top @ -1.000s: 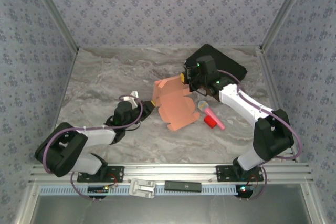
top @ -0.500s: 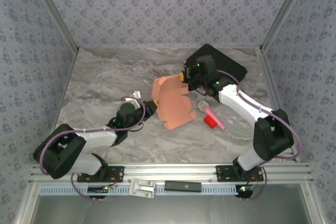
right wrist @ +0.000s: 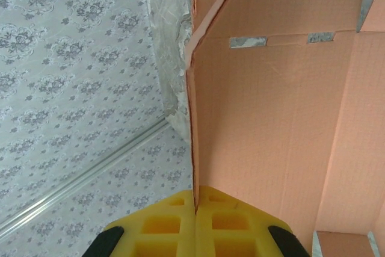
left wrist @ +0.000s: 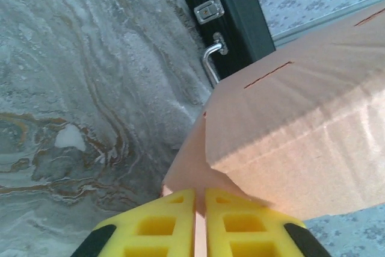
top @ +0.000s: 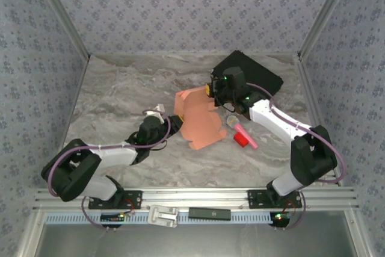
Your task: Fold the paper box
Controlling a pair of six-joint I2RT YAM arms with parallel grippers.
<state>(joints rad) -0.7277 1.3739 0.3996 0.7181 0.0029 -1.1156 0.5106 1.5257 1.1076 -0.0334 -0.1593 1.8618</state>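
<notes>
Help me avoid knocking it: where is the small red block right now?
In the top view, the small red block sits on the right half of the grey marble table, just right of the salmon-orange cardboard paper box and close beside the pink stick.

Left arm [top: 111,154] and right arm [top: 271,118] are built of black joints, white links, purple cables [top: 58,162] and yellow finger pads [left wrist: 157,226].

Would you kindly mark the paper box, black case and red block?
paper box [top: 201,127], top external view, its flat panel
black case [top: 261,75], top external view, its lid
red block [top: 241,140], top external view, its top
</notes>
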